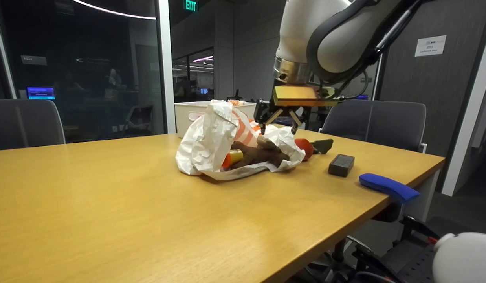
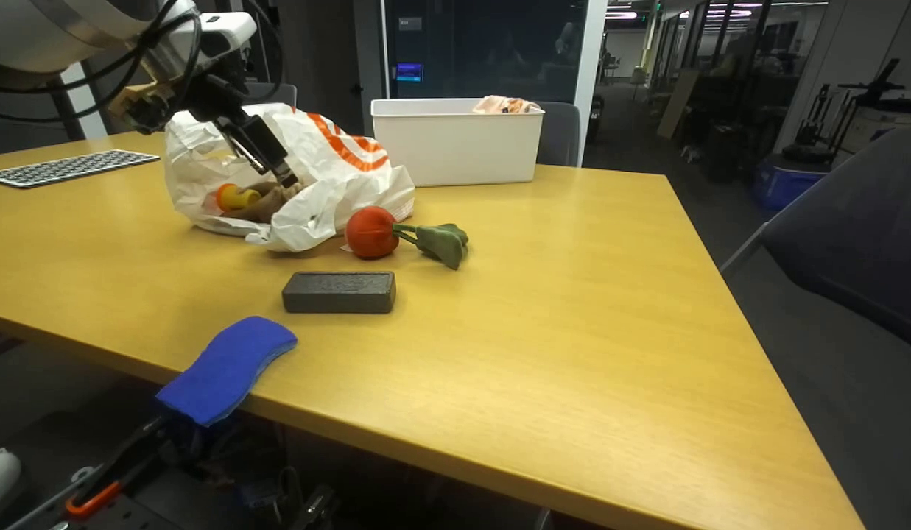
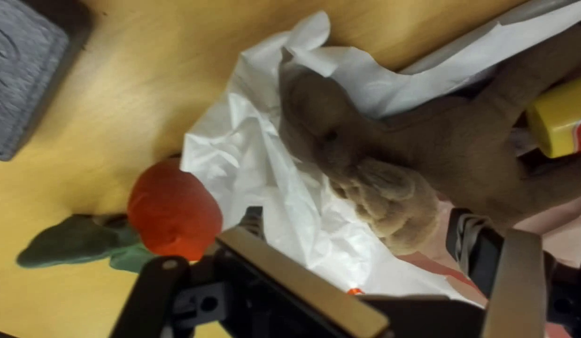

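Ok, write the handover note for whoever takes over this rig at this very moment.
Gripper: open, holding nothing, just above the brown plush toy; whether it touches is unclear.
In the open mouth of the white bag: the brown plush toy, with a yellow container next to it.
On the table, outside the bag: a red toy vegetable close beside it, a dark block, and a white bin.
Done: gripper placed over the bag, jaws apart; no grip made.
Left: both things named in the bag are ungripped; probably best to check contact before closing.
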`<control>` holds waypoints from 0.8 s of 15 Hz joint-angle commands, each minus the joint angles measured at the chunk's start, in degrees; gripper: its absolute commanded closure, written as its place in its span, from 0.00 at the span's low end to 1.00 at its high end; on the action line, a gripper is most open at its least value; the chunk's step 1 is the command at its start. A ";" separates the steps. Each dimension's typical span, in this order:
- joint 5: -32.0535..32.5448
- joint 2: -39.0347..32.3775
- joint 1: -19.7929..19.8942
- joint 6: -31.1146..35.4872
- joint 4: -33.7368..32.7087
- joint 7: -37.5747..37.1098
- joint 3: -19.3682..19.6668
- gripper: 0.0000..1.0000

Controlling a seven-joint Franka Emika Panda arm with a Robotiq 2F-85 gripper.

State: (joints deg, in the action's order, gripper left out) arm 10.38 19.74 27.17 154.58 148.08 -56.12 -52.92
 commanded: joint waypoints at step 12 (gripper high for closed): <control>1.27 10.60 -14.09 -5.45 8.27 -2.06 21.57 0.00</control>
State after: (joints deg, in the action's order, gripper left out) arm 9.81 33.26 13.19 149.48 158.05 -57.47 -34.26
